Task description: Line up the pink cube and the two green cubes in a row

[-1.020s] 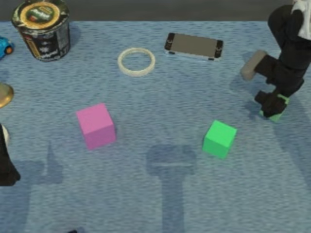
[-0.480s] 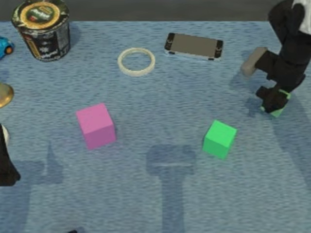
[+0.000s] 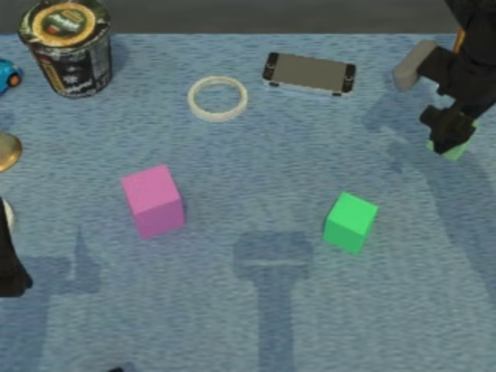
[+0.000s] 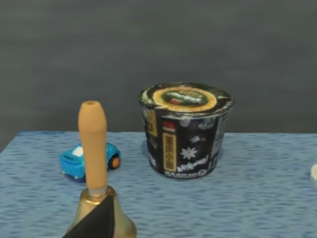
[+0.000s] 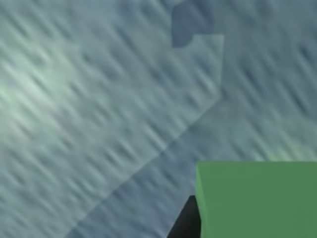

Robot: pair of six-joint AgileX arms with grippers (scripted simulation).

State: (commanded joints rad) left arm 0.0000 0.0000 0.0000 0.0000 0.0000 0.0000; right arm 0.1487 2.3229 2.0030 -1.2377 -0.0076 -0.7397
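Pale green shows under the right gripper (image 3: 451, 133) in the top view: it is clenched on the paler green cube (image 3: 456, 149), which has gone up and toward the far right corner since a second ago, though still well nearer than the smartphone. The vivid green cube (image 3: 350, 222) sits nearer than the smartphone and slightly right of it, unmoved; the pink cube (image 3: 153, 200) lies well to its left, also unmoved. The left arm (image 3: 9, 260) stays parked at the left edge, fingers out of sight. The left wrist view faces a noodle cup (image 4: 185, 130), a toy car (image 4: 89, 159) and a bell (image 4: 96, 183). The right wrist view shows the paler green cube (image 5: 257, 198) against the blue table (image 5: 99, 99).
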